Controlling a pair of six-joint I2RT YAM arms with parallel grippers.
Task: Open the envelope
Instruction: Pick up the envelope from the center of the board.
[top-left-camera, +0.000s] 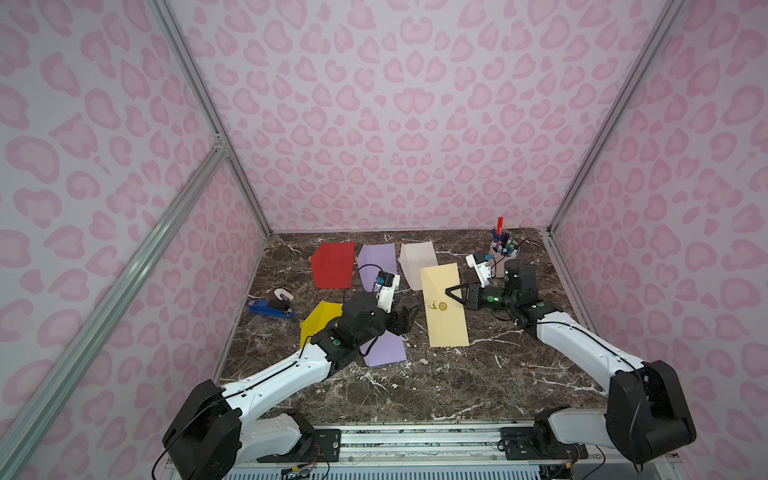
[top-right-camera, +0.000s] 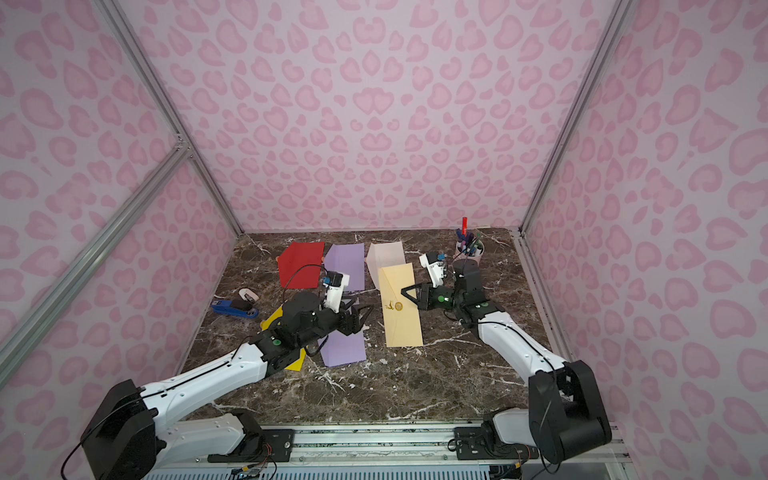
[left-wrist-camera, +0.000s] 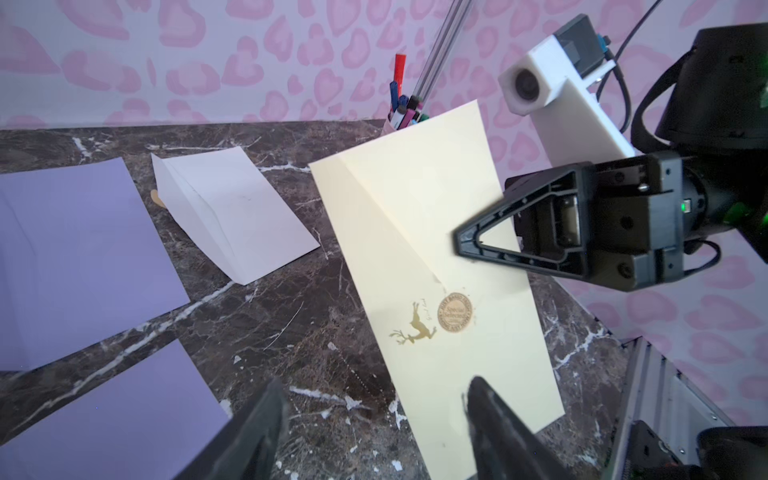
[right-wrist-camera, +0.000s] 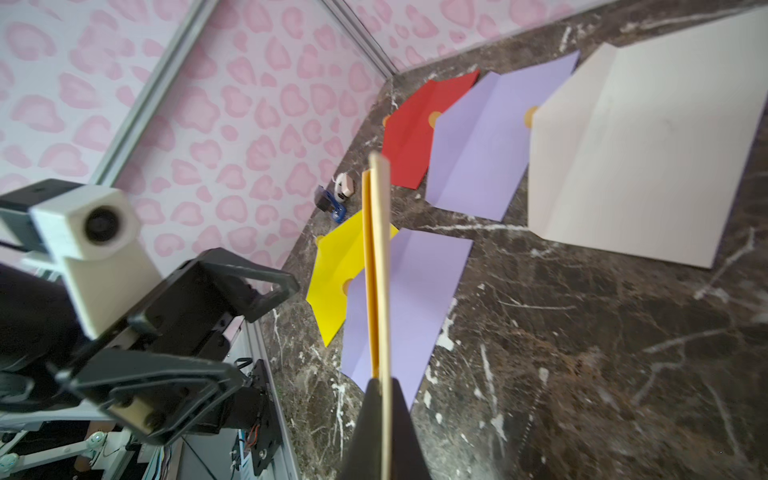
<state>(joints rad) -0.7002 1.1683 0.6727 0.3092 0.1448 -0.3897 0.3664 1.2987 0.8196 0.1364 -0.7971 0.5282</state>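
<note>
We see the right gripper pinching the right edge of the cream envelope, right of centre; the left gripper stands spread beside it, its arm hiding much of the yellow envelope

A cream envelope is held lengthwise above the dark marble table, right of centre. The right gripper reaches in from the right, its tip over the envelope just beyond a gold seal. The left gripper hangs just left of the envelope. A red envelope lies far left, and a pen cup stands far right.
</note>
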